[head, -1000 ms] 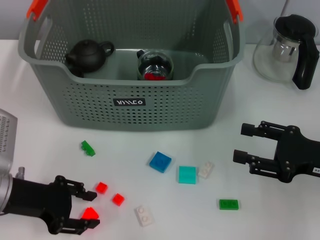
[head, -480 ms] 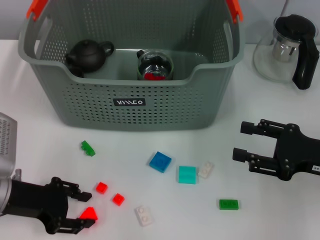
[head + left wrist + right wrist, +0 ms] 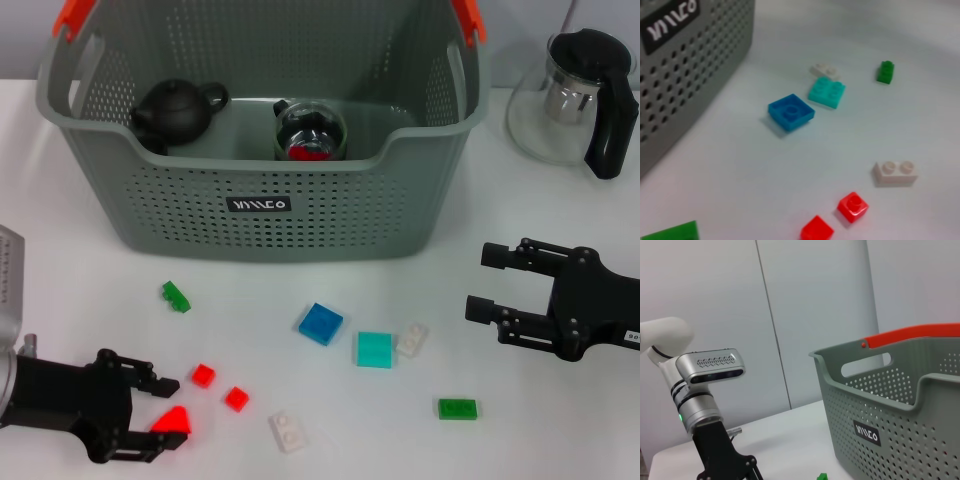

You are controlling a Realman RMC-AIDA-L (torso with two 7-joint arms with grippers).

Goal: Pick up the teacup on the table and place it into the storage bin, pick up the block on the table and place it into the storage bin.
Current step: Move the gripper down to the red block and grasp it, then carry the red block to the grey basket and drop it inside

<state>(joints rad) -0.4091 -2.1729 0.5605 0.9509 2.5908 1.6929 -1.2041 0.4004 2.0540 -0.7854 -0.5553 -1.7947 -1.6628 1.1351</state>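
Holding: nothing yet, left gripper [image 3: 160, 415] is part open at red block | small, light, hard, slippery; flat sides are best | right gripper [image 3: 488, 283] is spread apart, empty.

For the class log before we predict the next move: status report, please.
Left tool part open at red block, near table's front edge. Right tool open, idle right of the blocks. Bin holds black teapot, glass cup. Nothing blocks the bin.
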